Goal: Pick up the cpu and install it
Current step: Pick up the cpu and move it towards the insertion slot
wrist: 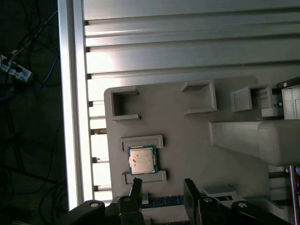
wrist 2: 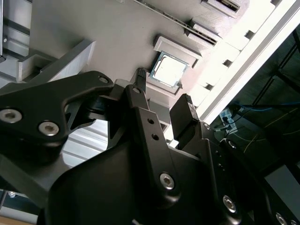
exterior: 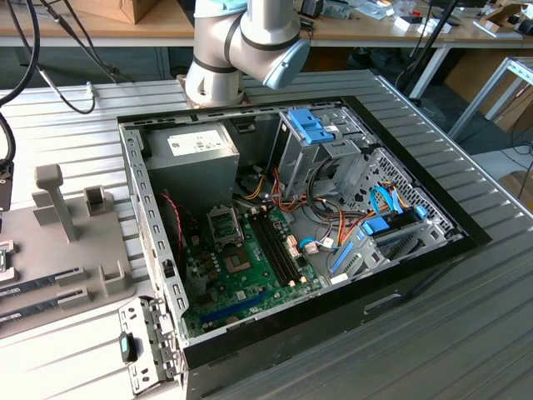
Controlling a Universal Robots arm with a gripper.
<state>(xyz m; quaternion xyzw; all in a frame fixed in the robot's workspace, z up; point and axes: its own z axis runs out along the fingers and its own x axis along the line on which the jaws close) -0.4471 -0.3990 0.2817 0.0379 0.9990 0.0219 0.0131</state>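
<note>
A: Where is the cpu [wrist: 142, 159]?
B: It lies flat on the grey holder plate [wrist: 187, 122], between two raised lips [wrist: 142, 140] that probably fix its position for a clean grasp.
A: And the gripper [wrist: 163, 190]?
B: It hangs over the plate near the cpu, not touching it, fingers [wrist: 136, 190] spread and holding nothing.
A: The surroundings?
B: A ribbed metal table [wrist: 187, 47] carries the plate; the open computer case [exterior: 291, 233] stands on top of it, with workbenches [exterior: 375, 32] behind and loose cables [exterior: 62, 96].

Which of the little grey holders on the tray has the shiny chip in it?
The one nearest the open claw: the cpu lies flat between its two low rails. The square pockets sit farther away.
</note>
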